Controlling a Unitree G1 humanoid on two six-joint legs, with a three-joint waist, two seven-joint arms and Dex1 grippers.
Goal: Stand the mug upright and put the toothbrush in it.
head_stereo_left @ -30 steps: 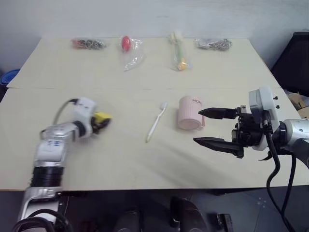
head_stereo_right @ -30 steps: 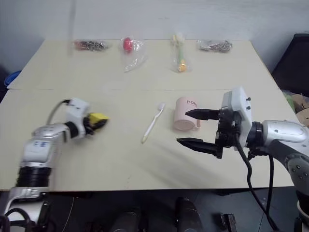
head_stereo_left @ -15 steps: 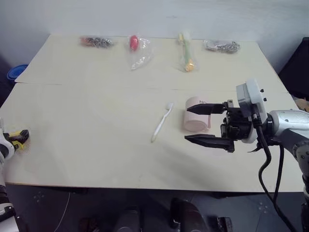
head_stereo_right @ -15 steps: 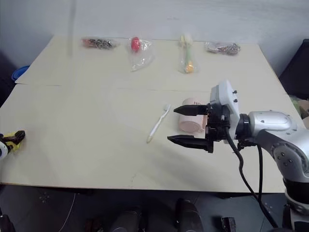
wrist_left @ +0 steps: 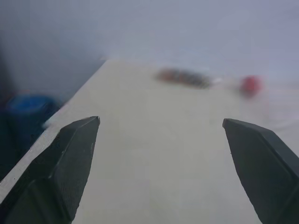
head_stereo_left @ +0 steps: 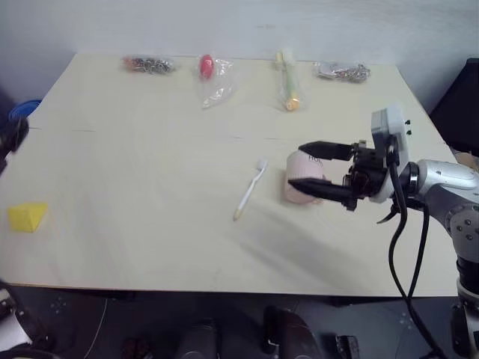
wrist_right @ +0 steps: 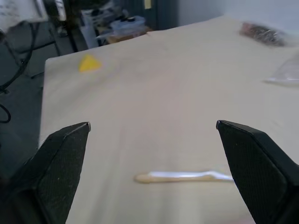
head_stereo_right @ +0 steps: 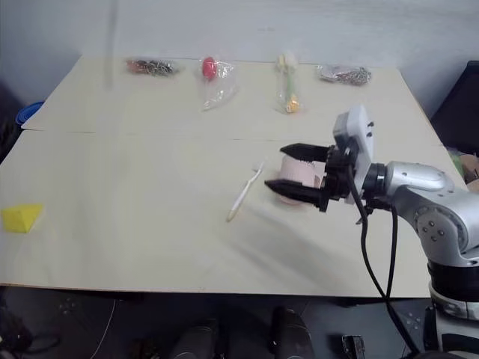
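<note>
1. The right gripper (head_stereo_left: 313, 168) has its jaws wide open, both fingers above the mug (head_stereo_left: 301, 179); no grip on it can be made out.
2. The mug lies on its side on the counter (head_stereo_left: 150, 224), right of centre.
3. The toothbrush (head_stereo_left: 251, 190) lies flat just left of the mug, apart from it, bristle head at the far end.
4. The left gripper (wrist_left: 159, 140) is also spread wide and empty, over the counter's far left part.
5. A yellow wedge block (head_stereo_left: 28, 216) sits at the near left edge.
6. Bagged items (head_stereo_left: 212, 75) line the far edge.

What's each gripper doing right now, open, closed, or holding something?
Left gripper: open, holding nothing.
Right gripper: open, fingers above the mug, not closed on it.
</note>
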